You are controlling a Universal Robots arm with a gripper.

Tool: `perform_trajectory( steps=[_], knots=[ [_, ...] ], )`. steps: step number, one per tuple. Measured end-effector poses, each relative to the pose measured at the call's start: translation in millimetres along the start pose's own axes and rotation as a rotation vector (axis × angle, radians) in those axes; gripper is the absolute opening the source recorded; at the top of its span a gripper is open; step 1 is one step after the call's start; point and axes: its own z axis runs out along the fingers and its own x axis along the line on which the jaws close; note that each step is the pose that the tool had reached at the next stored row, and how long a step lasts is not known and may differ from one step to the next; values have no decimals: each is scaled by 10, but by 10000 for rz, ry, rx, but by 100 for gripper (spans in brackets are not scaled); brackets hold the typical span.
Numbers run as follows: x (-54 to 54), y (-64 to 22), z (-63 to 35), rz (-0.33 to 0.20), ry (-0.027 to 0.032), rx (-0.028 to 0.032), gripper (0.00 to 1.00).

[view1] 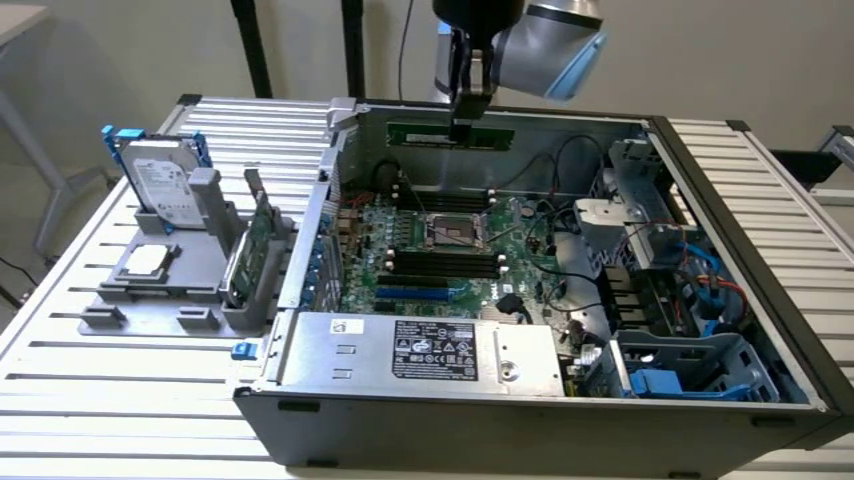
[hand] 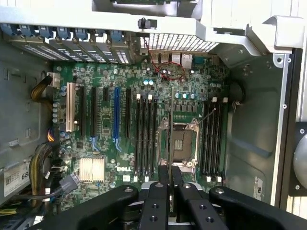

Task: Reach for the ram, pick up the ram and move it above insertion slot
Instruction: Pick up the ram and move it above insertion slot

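Observation:
The ram (view1: 451, 134), a long thin green stick, hangs level high over the back of the open computer case, with my gripper (view1: 463, 118) shut on its middle from above. In the wrist view the ram (hand: 171, 120) appears edge-on as a thin dark line running out from between my closed fingers (hand: 161, 191). Beneath it lies the motherboard (hand: 103, 139), with black memory slots (hand: 144, 136) on one side of the CPU socket (hand: 182, 143) and more slots (hand: 213, 139) on the other. The stick hangs over the socket area between the two slot banks.
A grey fixture at the exterior view's left holds a hard drive (view1: 167, 180), a green expansion card (view1: 254, 250) and a CPU (view1: 150, 260). The power supply (view1: 414, 350) sits at the case front, with drive cages and cables (view1: 667, 280) toward the exterior view's right.

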Motion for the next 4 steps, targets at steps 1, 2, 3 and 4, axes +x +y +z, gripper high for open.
perform_trajectory(
  steps=[1, 2, 3, 4],
  knots=[
    [0, 0, 0, -1, 0, 0, 14],
    [0, -1, 0, -1, 0, 0, 14],
    [0, -1, 0, -1, 0, 0, 14],
    [0, -1, 0, -1, 0, 0, 14]
  ],
)
